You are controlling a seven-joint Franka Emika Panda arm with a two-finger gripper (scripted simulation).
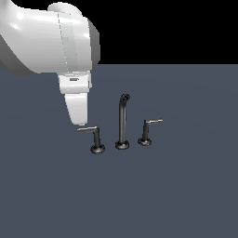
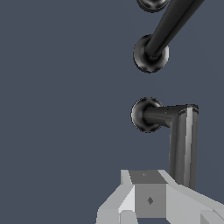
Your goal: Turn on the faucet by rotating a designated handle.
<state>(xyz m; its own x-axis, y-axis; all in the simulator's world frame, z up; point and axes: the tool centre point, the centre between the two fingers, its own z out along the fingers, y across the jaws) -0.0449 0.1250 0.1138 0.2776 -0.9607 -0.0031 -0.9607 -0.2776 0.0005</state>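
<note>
1. The gripper (image 1: 79, 122) hangs from the white arm (image 1: 46, 39) at the exterior view's upper left, its pale fingers (image 1: 76, 109) pointing down. The fingertips sit just at the free end of a lever bar; whether they touch it, and whether the jaws are parted or closed, cannot be told from either view.
2. In the wrist view the gripper (image 2: 151, 201) shows as a grey block, with the lever bar running right up to it.
3. The handle (image 1: 95, 138) is the one on the exterior view's left: a dark post on a round base, its thin pale lever reaching out to the left toward the fingertips. The wrist view shows the handle (image 2: 175, 131) as an L from above.
4. The faucet's spout (image 1: 122, 122) stands upright just right of the handle, curved at the top.
5. The smaller handle (image 1: 148, 131) stands right of the spout, slightly farther back, its lever pointing right.
6. All three stand on a flat slate-blue surface (image 1: 176, 195). Behind its far edge the background is plain black.
</note>
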